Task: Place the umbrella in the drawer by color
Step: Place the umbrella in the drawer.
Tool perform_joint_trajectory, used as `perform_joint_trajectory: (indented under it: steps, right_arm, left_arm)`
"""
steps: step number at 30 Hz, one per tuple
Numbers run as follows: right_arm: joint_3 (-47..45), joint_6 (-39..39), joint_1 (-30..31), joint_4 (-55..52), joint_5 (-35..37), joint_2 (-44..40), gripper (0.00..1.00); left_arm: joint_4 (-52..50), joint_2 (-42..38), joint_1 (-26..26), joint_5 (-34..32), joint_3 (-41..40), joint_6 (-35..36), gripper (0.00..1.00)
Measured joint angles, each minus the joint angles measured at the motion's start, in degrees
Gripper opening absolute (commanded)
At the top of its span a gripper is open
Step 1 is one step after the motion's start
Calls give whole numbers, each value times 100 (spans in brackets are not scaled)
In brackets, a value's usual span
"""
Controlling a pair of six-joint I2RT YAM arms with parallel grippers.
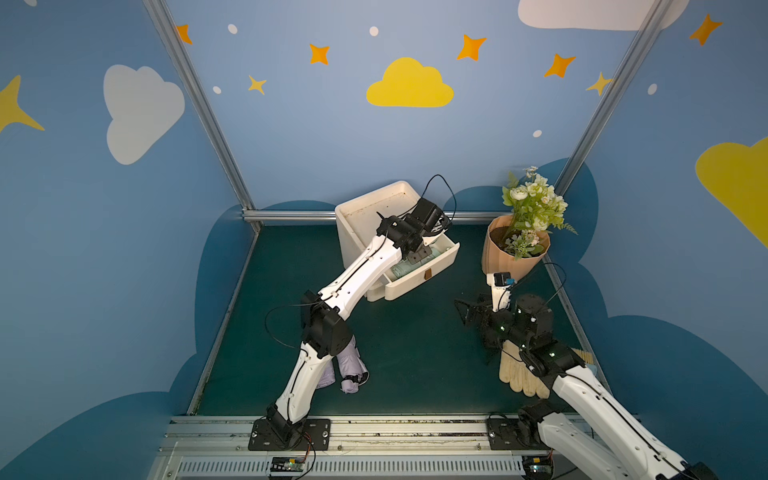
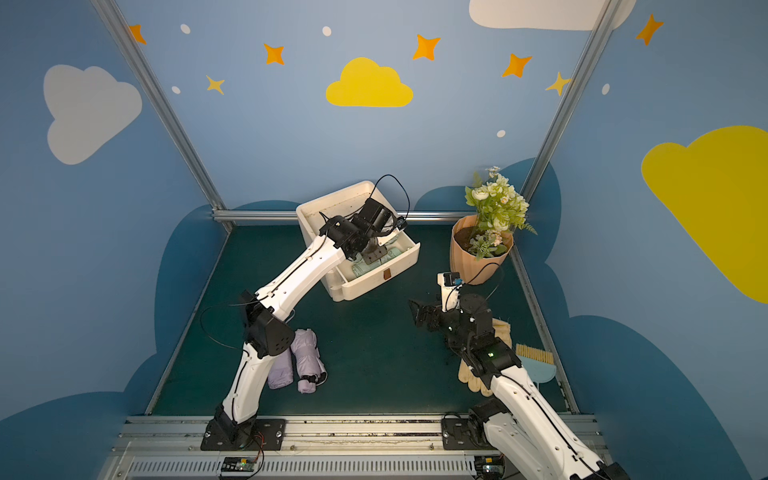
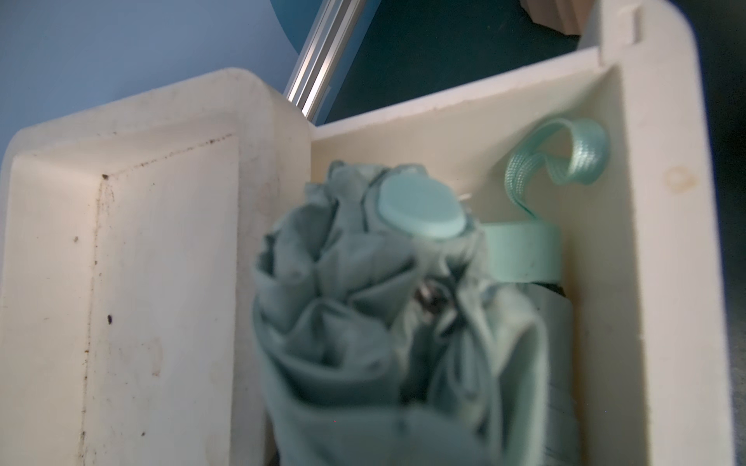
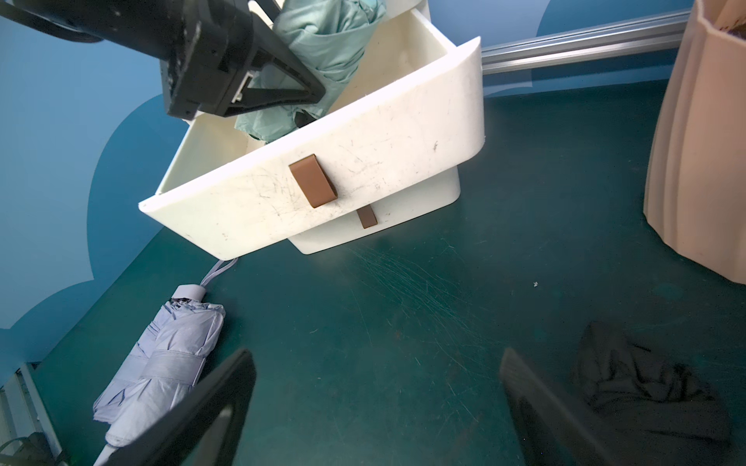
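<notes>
Left tool (image 2: 372, 257) grips mint umbrella (image 3: 363, 322) inside open drawer (image 4: 383, 133).

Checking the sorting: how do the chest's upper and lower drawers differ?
The upper drawer is pulled out; the lower drawer is shut. A mint umbrella pokes into the upper drawer; the lower drawer's inside is hidden. Both are cream-white with a brown tab.
</notes>
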Motion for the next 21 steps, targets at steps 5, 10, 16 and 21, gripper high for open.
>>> perform_joint_trajectory:
  steps: [5, 10, 16, 21]
  right_arm:
    - [-33, 37, -35, 2, 0, 0, 98]
    - [-44, 96, -74, 0, -15, 24, 98]
    - [-44, 125, -116, 0, -42, 24, 98]
    - [-44, 127, -166, 0, -52, 24, 98]
  left_arm:
    - [-92, 0, -2, -15, 129, 2, 50]
    - [-107, 0, -17, -52, 238, 28, 57]
    - [-68, 0, -26, -138, 326, 85, 69]
    - [-11, 0, -11, -256, 450, 87, 72]
